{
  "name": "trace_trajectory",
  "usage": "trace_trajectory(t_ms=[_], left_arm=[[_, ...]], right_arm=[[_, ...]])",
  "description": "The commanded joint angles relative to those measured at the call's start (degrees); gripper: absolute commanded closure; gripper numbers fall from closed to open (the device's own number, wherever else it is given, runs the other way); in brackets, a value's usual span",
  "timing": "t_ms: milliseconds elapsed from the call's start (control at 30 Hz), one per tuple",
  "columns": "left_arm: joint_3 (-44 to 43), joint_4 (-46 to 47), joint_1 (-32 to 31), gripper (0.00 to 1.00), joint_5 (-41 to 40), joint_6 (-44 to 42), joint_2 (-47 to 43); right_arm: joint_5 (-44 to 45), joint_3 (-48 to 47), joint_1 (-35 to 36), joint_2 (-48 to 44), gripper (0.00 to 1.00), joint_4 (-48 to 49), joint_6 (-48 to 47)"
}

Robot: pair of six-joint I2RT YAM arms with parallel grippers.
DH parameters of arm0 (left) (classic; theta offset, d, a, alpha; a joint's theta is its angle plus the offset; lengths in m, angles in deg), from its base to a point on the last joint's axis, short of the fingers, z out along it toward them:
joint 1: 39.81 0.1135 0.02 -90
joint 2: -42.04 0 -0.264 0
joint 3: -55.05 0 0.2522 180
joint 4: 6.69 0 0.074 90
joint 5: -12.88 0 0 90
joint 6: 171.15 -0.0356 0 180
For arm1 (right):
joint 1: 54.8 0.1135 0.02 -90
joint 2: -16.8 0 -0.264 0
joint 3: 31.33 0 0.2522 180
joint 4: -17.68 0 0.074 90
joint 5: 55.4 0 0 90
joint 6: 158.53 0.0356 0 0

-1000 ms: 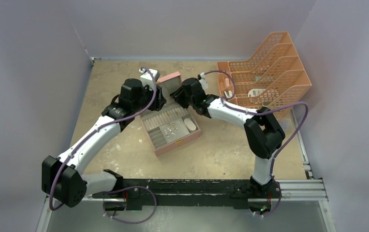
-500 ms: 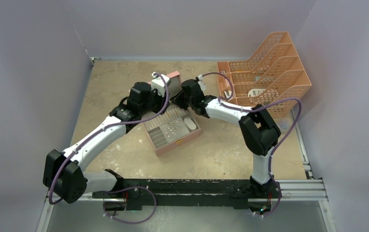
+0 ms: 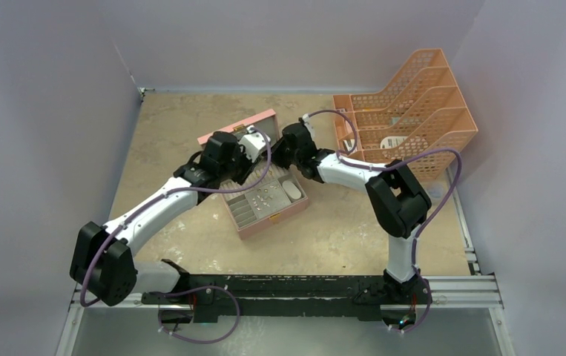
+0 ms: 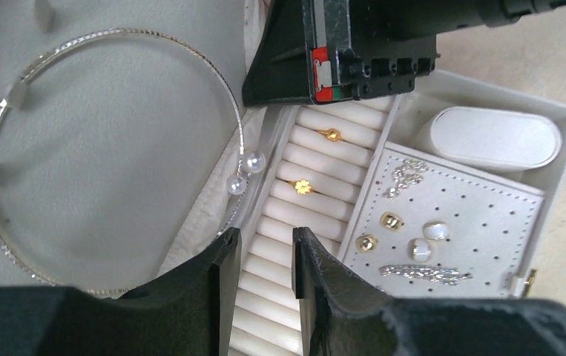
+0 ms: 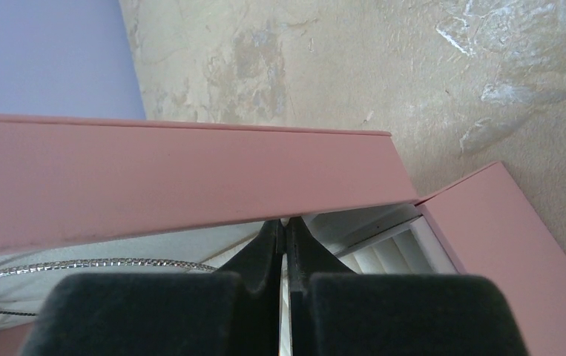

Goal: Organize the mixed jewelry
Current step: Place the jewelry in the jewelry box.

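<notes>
Left tool (image 4: pixel 263 239) hovered with jaws apart and empty above the ring rolls (image 4: pixel 324 159) of the open pink jewelry box (image 3: pixel 280 217) on the desk (image 3: pixel 339 230). Two gold rings (image 4: pixel 303 185) sat in those rolls. A silvery chain-like piece (image 4: pixel 419 272) lay on the perforated pad (image 4: pixel 480 222) alongside. The pearl-tipped wire hoop (image 4: pixel 254 159) was clipped to the grey lid lining (image 4: pixel 116 148). Right tool (image 5: pixel 283 226) was closed, fingers together, just beneath the lid's edge.

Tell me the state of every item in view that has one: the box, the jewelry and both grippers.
pink box: open, lid raised.
wire hoop: resting against the lid's grey lining.
gold rings: two, seated in the ring rolls.
stud earrings: on the perforated pad.
left gripper: open, empty, over the ring rolls.
right gripper: shut, fingertips together under the lid's edge.
</notes>
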Motion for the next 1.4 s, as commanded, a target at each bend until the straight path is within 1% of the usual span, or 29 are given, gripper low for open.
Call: trace_trajectory(t_ms=[0,233,467,567,867,933,1100,1267,1300,1367], left_arm=[[0.0,1.2,-0.1,0.69,-1.0,-8.0,1.5],[2.6,4.6,-0.1,0.72,-1.6,-17.8,2.9],[3.0,7.9,0.0,0.74,-2.4,-22.9,5.6],[3.2,11.0,-0.1,0.74,-4.6,-24.8,7.0],[4.8,17.2,-0.1,0.72,-6.3,-28.9,7.4],[5.1,17.6,-0.1,0.74,-6.8,-29.3,7.6],[4.1,16.9,0.0,0.86,-7.2,-28.3,8.1],[1.4,15.6,0.0,0.87,-8.1,-26.4,9.5],[1.1,13.7,0.1,0.86,-8.2,-26.4,9.8],[0.5,12.8,0.0,0.86,-8.7,-26.0,10.3]], right_arm=[[-4.4,1.0,1.0,2.3,1.00,-4.3,-2.7],[-5.7,2.9,0.3,2.4,1.00,-2.7,-5.0],[-8.3,3.8,0.0,2.7,1.00,-0.2,-7.1],[-9.4,5.0,-0.3,2.6,1.00,1.1,-8.7],[-10.7,7.2,-0.7,2.6,1.00,3.1,-13.3],[-10.7,7.2,-0.8,2.5,1.00,3.2,-13.7],[-11.2,8.0,-0.9,1.7,1.00,4.7,-15.8],[-12.8,10.6,-0.8,0.0,1.00,8.8,-24.6],[-12.8,11.5,-0.8,-0.8,1.00,10.4,-26.3],[-13.8,13.8,-0.9,-2.7,1.00,15.1,-29.7]])
